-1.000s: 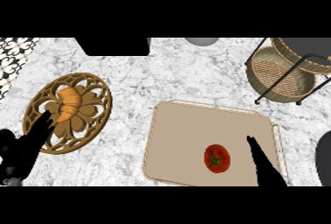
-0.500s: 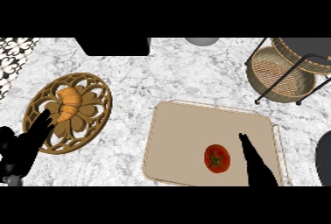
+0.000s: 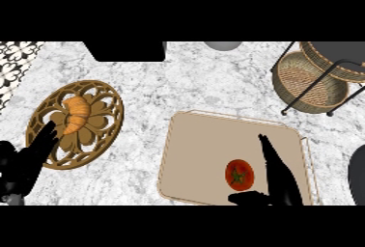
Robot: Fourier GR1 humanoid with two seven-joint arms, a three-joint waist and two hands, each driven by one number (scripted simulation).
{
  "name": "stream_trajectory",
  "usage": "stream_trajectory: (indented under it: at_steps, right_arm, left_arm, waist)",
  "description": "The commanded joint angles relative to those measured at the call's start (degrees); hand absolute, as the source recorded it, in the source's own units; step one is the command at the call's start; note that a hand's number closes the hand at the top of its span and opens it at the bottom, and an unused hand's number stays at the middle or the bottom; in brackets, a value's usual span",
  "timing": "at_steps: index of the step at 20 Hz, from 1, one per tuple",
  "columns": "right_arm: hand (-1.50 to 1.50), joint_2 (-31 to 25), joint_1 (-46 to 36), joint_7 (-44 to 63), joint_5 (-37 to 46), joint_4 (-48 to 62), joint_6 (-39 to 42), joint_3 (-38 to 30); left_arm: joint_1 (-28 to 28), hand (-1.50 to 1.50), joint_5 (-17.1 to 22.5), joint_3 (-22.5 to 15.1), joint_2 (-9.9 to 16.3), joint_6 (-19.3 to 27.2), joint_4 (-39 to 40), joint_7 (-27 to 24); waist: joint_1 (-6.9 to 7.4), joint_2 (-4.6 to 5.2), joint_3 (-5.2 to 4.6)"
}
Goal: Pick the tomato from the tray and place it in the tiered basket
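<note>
The red tomato (image 3: 239, 174) lies on the flat tan tray (image 3: 206, 144), near the tray's front edge. The tray sits on the white marble desk (image 3: 178, 82).

The right hand (image 3: 279, 181) is over the tray, just to the right of the tomato. Its fingers (image 3: 269, 154) are long and straight, pressed side by side, and point away from the robot. The thumb (image 3: 246, 198) sticks out to the left, just below the tomato. So the hand is wide open, with the tomato in the gap between thumb and fingers. It holds nothing. I cannot tell if any part of the hand touches the tomato.

The left hand (image 3: 25, 161) shows at the left edge. Its fingers are straight too, and their tips lie over the rim of a round wooden plate (image 3: 100, 125). A croissant (image 3: 76, 114) lies on that plate. This hand holds nothing.

The tiered basket (image 3: 314, 82) stands at the far right of the desk, close behind the tray's back right corner. It is woven, with thin black legs.
</note>
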Motion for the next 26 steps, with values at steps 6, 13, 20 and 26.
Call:
stream_trajectory:
  at_steps: [6,13,20,26]
  right_arm:
    - [-1.5,3.17,-3.71,-3.63,0.24,8.72,-0.28,-1.46]
    - [1.5,3.86,-4.7,-14.4,3.38,14.87,-6.77,0.71]
    - [1.5,6.25,0.31,-12.69,7.01,7.33,-13.36,2.05]
    - [1.5,6.35,-8.46,3.05,23.42,8.24,2.88,18.94]
  left_arm:
    - [3.58,0.0,-2.31,2.41,-1.85,-3.42,-3.27,0.0]
    - [-0.21,0.0,-1.58,4.15,-1.23,-3.81,-1.57,2.75]
    - [3.23,0.0,-3.45,4.02,-3.02,-3.86,-4.72,1.75]
    - [-1.88,0.0,-5.27,2.48,-4.83,-2.0,0.49,0.82]
  waist:
    - [0.06,0.03,-0.05]
    - [0.06,0.05,-0.04]
    - [-0.01,-0.03,-0.05]
    - [0.69,0.02,-0.33]
